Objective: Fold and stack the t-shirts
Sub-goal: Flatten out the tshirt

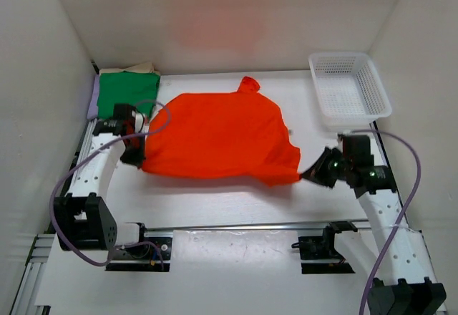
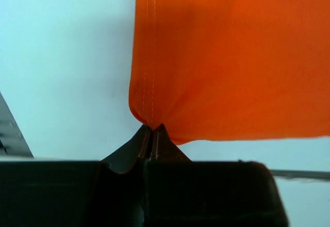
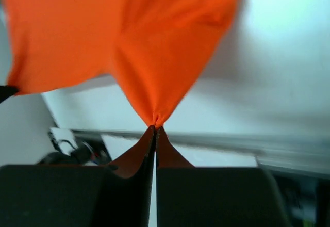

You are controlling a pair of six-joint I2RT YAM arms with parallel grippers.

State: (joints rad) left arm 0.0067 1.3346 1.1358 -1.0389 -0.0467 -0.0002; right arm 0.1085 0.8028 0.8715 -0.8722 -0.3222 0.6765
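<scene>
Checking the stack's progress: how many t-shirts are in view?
4: the orange shirt spread mid-table; the green shirt atop the far-left pile, with a beige shirt and a lilac shirt peeking out beneath. Others could be hidden.

Top view: bright, even, diffuse light. Back wall (image 1: 215, 14) washed out, with a faint orange tint on it. Soft shadow on table (image 1: 215, 200) along near edge of orange shirt (image 1: 218, 139). Left wrist view: shirt hem stitching sharp; table reads bluish; left gripper (image 2: 152, 130) a dark, underexposed mass. Right wrist view: blurred throughout, shirt edges smeared, background out of focus.
</scene>
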